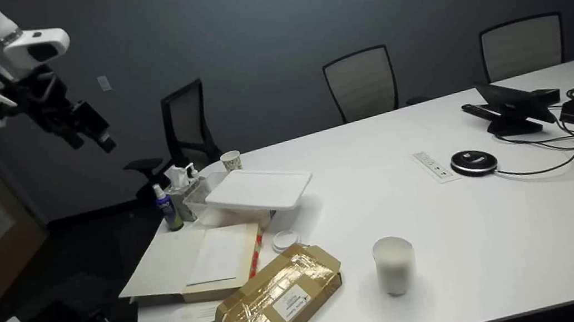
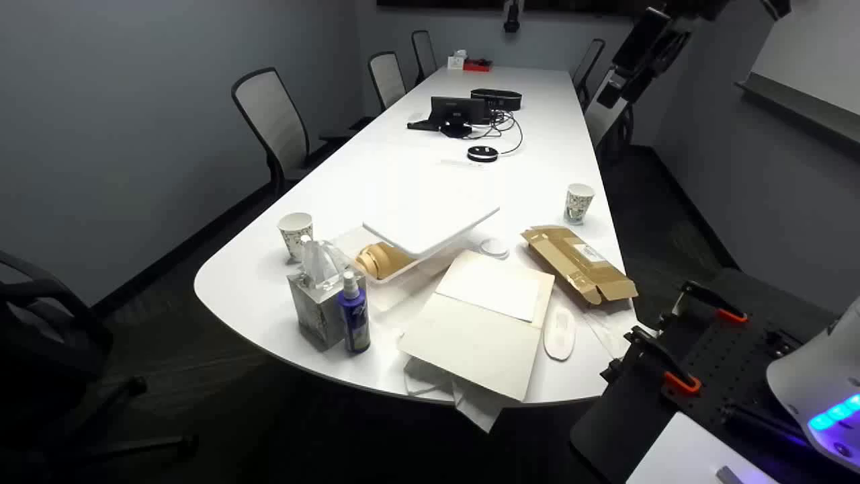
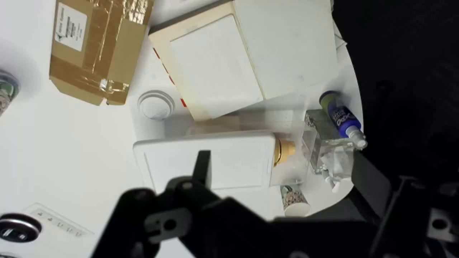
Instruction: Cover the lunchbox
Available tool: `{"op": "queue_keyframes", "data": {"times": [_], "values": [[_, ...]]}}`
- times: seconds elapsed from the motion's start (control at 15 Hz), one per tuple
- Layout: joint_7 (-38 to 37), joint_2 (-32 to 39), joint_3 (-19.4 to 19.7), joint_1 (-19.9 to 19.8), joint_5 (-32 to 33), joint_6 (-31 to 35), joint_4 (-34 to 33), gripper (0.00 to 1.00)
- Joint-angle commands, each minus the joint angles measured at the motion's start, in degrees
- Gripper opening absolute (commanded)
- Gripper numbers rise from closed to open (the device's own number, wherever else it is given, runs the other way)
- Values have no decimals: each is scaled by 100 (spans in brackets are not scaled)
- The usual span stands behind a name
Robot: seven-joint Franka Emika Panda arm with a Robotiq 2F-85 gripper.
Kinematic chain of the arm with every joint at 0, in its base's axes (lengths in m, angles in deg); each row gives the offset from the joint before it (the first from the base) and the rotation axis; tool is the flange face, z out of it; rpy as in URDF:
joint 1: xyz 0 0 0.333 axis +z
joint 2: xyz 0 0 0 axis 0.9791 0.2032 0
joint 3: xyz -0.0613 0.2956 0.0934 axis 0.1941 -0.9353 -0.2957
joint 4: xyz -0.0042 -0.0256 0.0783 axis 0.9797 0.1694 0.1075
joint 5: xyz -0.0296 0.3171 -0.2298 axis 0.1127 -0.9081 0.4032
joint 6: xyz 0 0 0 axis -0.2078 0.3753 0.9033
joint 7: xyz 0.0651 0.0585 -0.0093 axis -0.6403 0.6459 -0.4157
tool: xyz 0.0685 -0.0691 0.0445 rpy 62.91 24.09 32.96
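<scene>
The lunchbox is a translucent rectangular box (image 1: 195, 201) on the table, also in an exterior view (image 2: 388, 290) and the wrist view (image 3: 289, 172). Its white lid (image 1: 260, 188) rests askew and tilted on top, shifted to one side and overhanging; it also shows there (image 2: 430, 222) and there (image 3: 236, 161). One end of the box is uncovered, with a tan-gold item (image 2: 381, 261) inside, seen also in the wrist view (image 3: 284, 150). My gripper (image 1: 92, 140) is open and empty, high above the table, apart from the lid. Its fingers are spread wide in the wrist view (image 3: 287, 173).
An open cream box with a flap (image 1: 166, 262) lies beside the lunchbox. A taped cardboard box (image 1: 278, 297), a round white lid (image 1: 286, 240), a grey tissue box (image 2: 316, 302), a blue spray bottle (image 2: 354, 316) and paper cups (image 2: 295, 232) stand around it.
</scene>
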Motion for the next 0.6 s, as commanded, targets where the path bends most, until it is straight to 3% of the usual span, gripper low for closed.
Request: {"op": "queue_keyframes", "data": {"times": [0.0, 0.33, 0.53], "values": [[5, 23, -10, -10, -9, -43, 84, 100], [7, 123, -9, -11, -7, -43, 209, 100], [-158, 597, -124, -249, 217, 60, -233, 100]]}}
